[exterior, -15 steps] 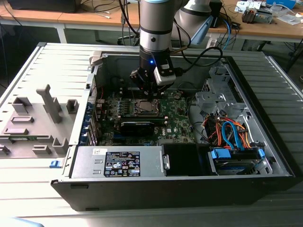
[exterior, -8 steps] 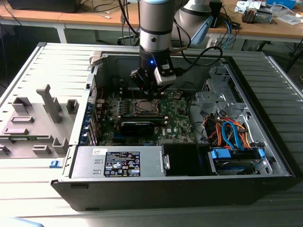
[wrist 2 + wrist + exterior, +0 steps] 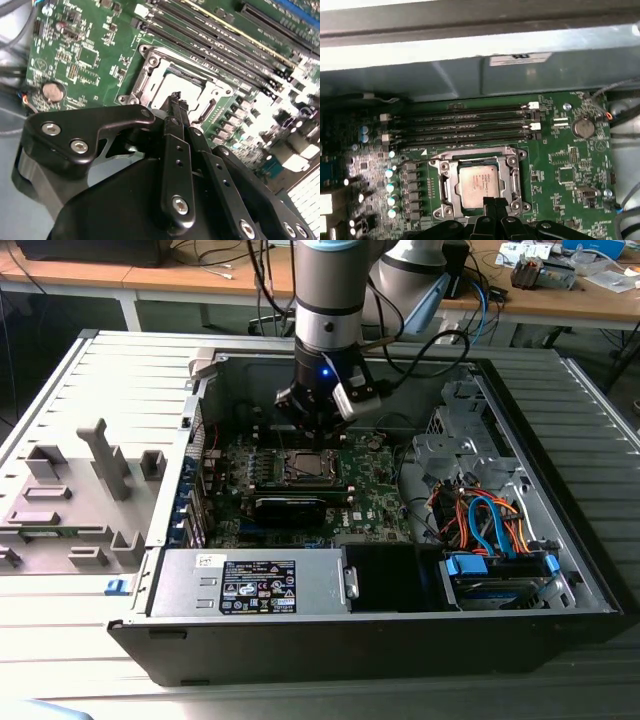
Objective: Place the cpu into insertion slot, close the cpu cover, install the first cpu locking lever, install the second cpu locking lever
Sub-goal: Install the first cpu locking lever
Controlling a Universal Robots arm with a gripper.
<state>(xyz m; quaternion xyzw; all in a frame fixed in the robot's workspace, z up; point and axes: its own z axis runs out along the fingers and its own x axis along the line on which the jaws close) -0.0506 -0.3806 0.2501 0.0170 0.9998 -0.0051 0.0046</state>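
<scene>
The cpu (image 3: 479, 182) lies flat in the insertion slot (image 3: 305, 468) on the green motherboard, its silvery top showing in both wrist views (image 3: 186, 85). The cpu cover (image 3: 448, 186) lies down around it as a silvery frame (image 3: 150, 80). My gripper (image 3: 313, 435) hangs just above the socket. Its black fingers are pressed together with nothing between them, and the tips (image 3: 495, 201) are over the cover's edge beside the chip (image 3: 175, 97). I cannot tell how the locking levers stand.
Memory slots (image 3: 470, 125) run along both sides of the socket, with a coin battery (image 3: 583, 127) nearby. The case walls surround the board. A power supply (image 3: 250, 585) sits in front, and cables and a drive cage (image 3: 490, 525) are on the exterior view's right.
</scene>
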